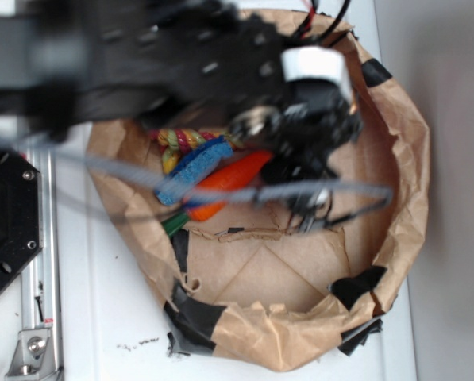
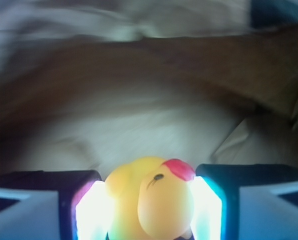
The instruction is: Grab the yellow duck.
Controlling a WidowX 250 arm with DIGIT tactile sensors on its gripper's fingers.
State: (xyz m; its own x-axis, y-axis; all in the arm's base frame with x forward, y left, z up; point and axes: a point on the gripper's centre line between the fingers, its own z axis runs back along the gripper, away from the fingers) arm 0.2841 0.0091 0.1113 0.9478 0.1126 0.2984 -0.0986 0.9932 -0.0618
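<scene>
Gripper [image 2: 149,210] of the black robot arm [image 1: 141,63] clamps a small glossy yellow rubber duck [image 2: 151,200] between 2 pads, above a crumpled brown paper basin [image 1: 403,159].

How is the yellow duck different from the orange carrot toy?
The yellow duck is yellow with a red beak; the orange carrot toy is orange with a green top.
The duck looks round and plump; the carrot toy is long and thin.
The duck sits squeezed between the end effector fingers; the carrot toy lies in the brown paper bag beside a blue piece, with nothing gripping it.
Both look smooth and shiny, like toys.
</scene>
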